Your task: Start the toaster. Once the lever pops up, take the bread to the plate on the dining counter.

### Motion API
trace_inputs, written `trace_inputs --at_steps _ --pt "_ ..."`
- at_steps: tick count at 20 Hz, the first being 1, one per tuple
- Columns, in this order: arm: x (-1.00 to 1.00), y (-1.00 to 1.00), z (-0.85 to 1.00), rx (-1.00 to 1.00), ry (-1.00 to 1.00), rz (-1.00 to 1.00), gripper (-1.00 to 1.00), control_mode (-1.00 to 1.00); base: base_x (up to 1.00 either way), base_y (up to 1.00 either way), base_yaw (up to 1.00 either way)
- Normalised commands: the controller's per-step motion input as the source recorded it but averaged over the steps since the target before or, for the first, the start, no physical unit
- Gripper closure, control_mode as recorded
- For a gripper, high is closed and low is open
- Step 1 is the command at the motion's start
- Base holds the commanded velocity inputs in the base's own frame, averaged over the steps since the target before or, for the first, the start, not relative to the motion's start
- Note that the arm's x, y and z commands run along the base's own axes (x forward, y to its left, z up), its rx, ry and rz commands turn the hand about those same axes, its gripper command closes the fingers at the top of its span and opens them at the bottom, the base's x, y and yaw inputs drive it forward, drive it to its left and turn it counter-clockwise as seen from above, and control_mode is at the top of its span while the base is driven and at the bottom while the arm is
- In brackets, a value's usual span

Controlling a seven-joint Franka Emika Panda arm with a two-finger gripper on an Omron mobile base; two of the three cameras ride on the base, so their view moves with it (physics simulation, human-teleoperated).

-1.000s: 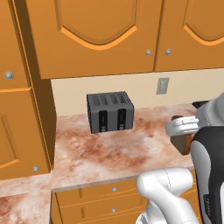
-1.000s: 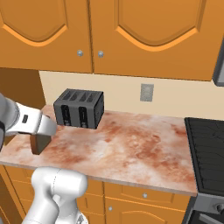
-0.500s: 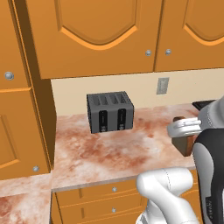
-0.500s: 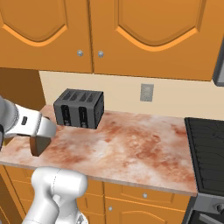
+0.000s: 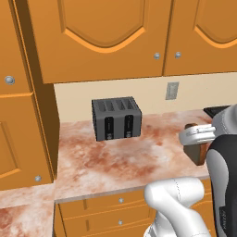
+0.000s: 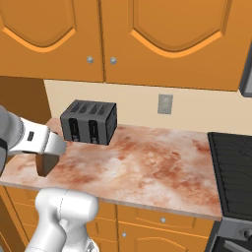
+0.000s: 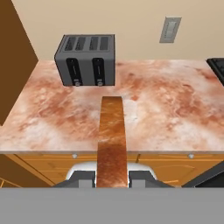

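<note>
Hand view shows your gripper (image 7: 112, 177) clamped on the bread (image 7: 112, 140), its long axis pointing ahead toward the toaster (image 7: 87, 59).

You get flat, even rendered light, bright everywhere, no glare or blur. No shadow sits under the cabinets (image 5: 111, 41) on the back wall. Worktop (image 7: 166, 109) stays sharp; edges look undistorted.
</note>
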Motion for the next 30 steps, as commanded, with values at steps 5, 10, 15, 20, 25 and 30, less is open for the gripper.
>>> trace_inputs --at_steps 5,10,15,20,25,30 --pt "-0.01 -0.02 0.0 0.0 0.0 0.0 1.0 1.0 -0.04 -0.01 0.0" --pt "0.0 0.0 0.0 0.0 0.0 0.0 1.0 1.0 -0.32 -0.06 0.0" --pt "0.0 0.0 0.0 0.0 0.0 0.0 1.0 1.0 -0.38 -0.22 -0.14" --pt "0.0 0.0 0.0 0.0 0.0 0.0 1.0 1.0 -0.42 -0.43 -0.33" --pt "0.0 0.0 0.0 0.0 0.0 0.0 1.0 1.0 -0.33 -0.25 -0.6" --pt "0.0 0.0 0.0 0.0 0.0 0.0 1.0 1.0 -0.14 -0.32 -0.72"
